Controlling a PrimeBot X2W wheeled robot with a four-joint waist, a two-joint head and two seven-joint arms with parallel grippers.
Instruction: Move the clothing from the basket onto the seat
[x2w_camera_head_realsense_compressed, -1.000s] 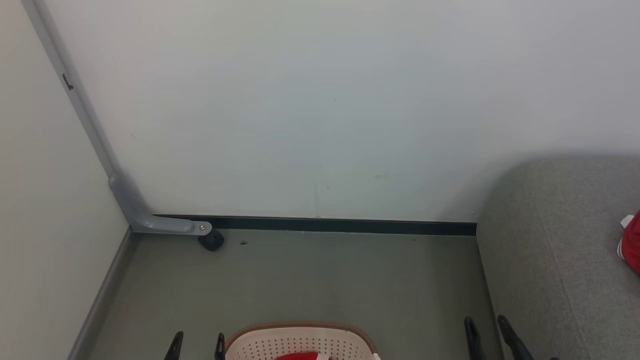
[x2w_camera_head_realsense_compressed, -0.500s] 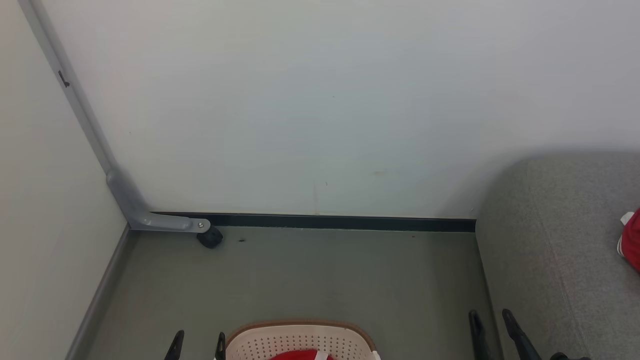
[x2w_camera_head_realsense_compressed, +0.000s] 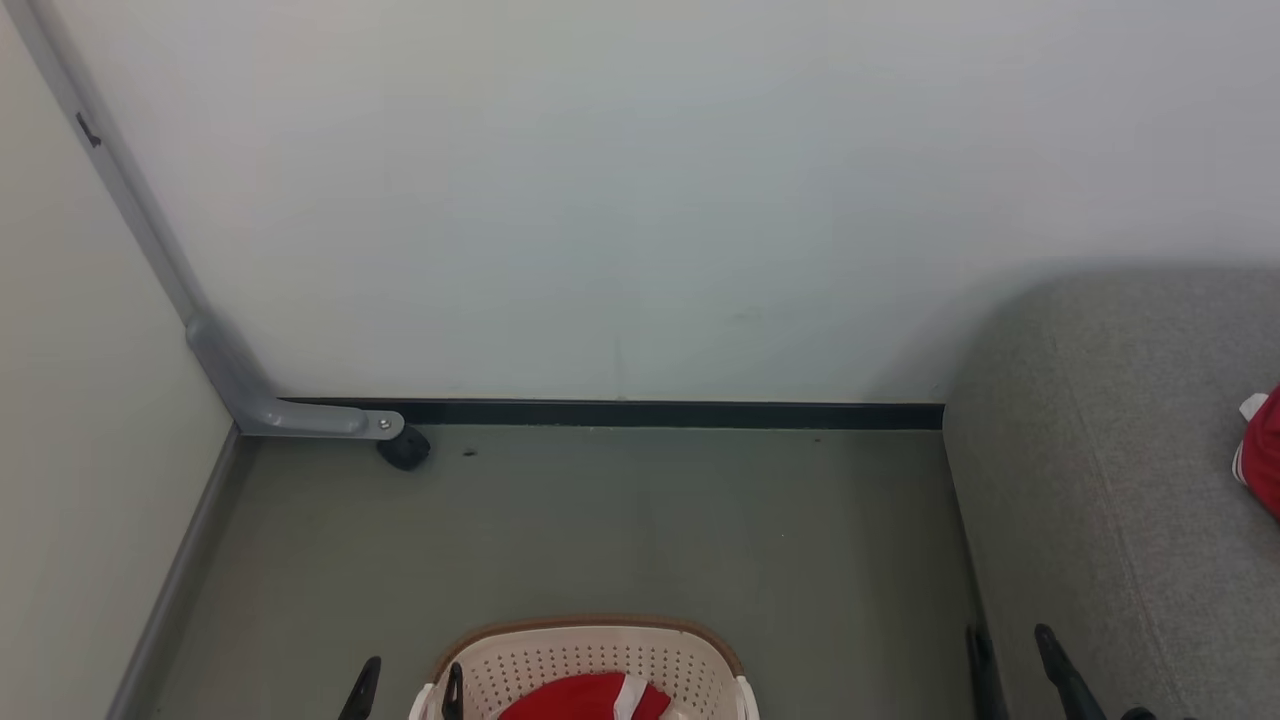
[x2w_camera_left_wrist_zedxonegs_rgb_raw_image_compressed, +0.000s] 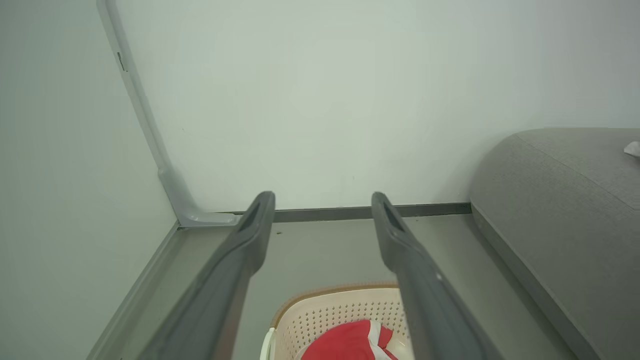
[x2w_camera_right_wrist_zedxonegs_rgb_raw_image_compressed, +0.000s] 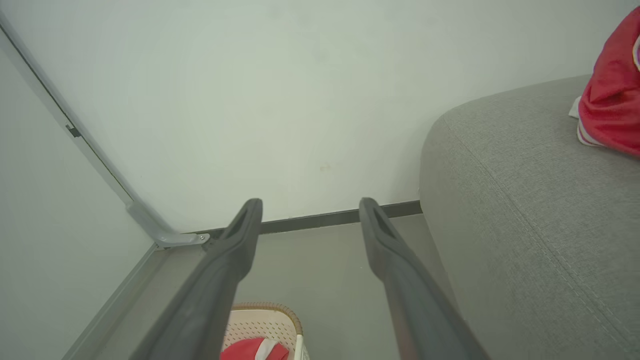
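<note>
- L gripper (x2w_camera_left_wrist_zedxonegs_rgb_raw_image_compressed: 322, 197): fingers spread, empty, by basket's (x2w_camera_head_realsense_compressed: 590, 650) L rim.
- R gripper (x2w_camera_right_wrist_zedxonegs_rgb_raw_image_compressed: 311, 202): spread, empty, next to seat (x2w_camera_head_realsense_compressed: 1110, 480).
- Basket on floor (x2w_camera_head_realsense_compressed: 650, 520), red-white clothing (x2w_camera_head_realsense_compressed: 585, 697) inside.
- 2nd red garment (x2w_camera_head_realsense_compressed: 1262, 455) on seat, far R of head view.

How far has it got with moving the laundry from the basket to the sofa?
Done: one red garment lies on the grey seat. In hand: nothing; the left fingers and right fingers stand open and empty. Left: a red-and-white garment in the basket waits to be moved.
</note>
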